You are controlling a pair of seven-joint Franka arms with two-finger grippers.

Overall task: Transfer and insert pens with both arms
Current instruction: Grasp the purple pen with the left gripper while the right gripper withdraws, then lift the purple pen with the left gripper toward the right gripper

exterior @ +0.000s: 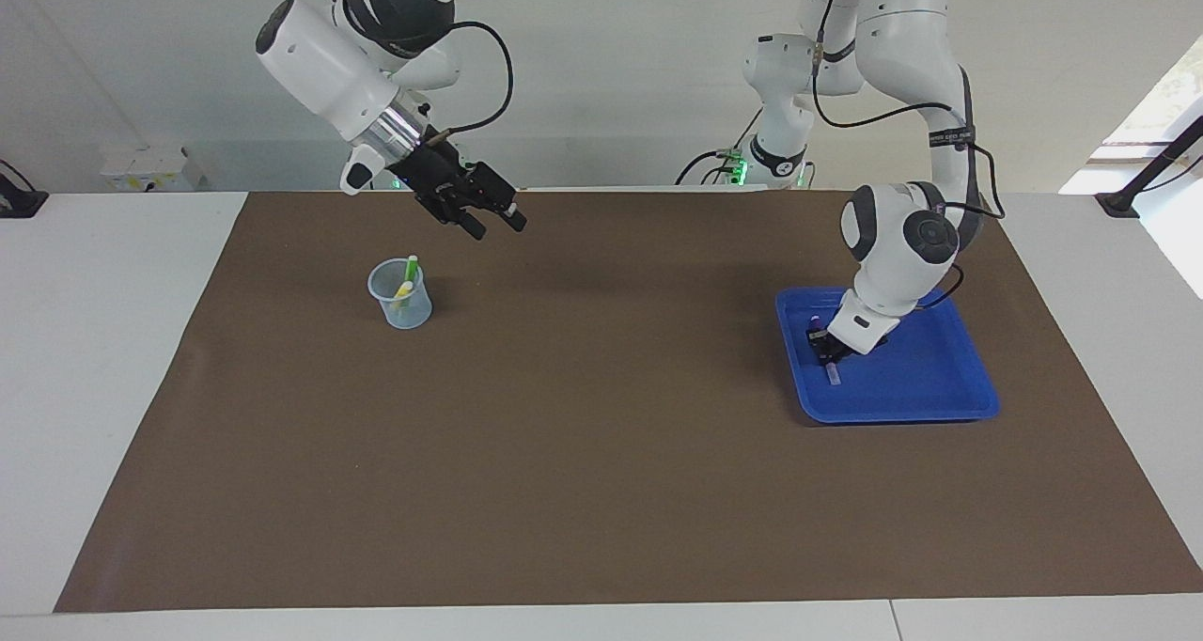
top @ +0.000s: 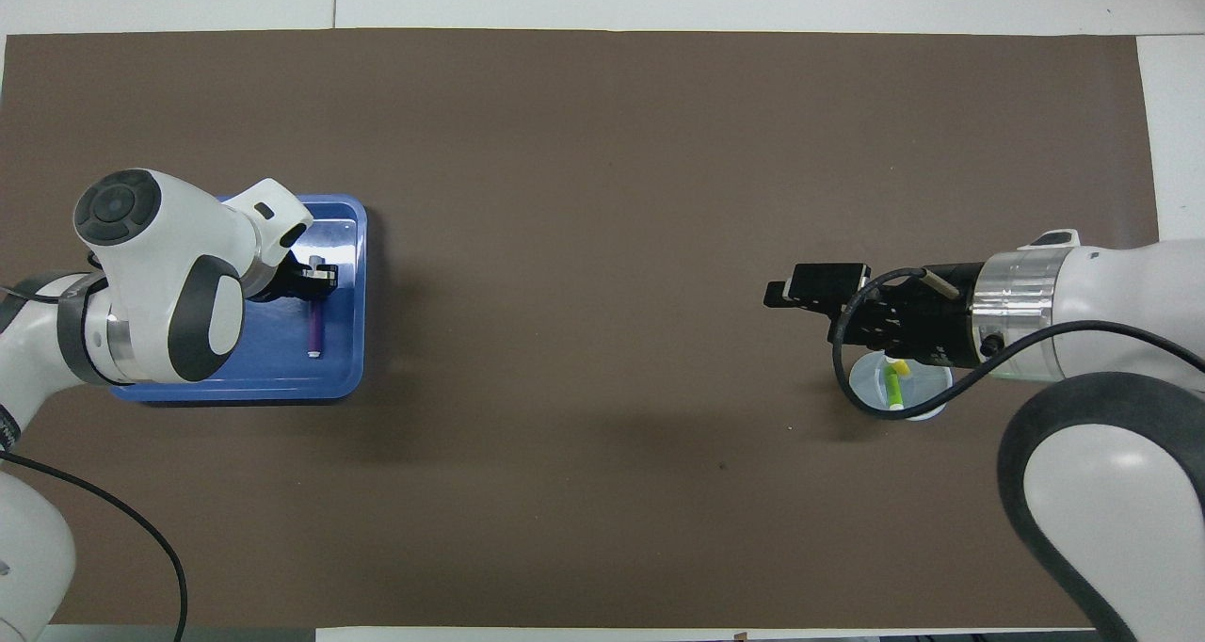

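Observation:
The purple pen point(exterior: 833, 367) lies in the blue tray point(exterior: 926, 378) at the left arm's end of the table. My left gripper point(exterior: 825, 344) is down in the tray at the pen's end farther from the robots. In the overhead view, the left gripper point(top: 317, 280) sits over that end of the purple pen point(top: 313, 329) in the tray point(top: 282, 374). The green pen point(exterior: 410, 268) and the yellow pen point(exterior: 403, 290) stand in a clear cup point(exterior: 400, 304). My right gripper point(exterior: 494, 225) is open and empty, raised beside the cup toward the table's middle. It also shows in the overhead view point(top: 786, 292).
A brown mat point(exterior: 601, 453) covers most of the white table. The left arm's white base with a green light point(exterior: 778, 143) stands at the robots' edge of the table. The cup point(top: 899, 390) also shows in the overhead view.

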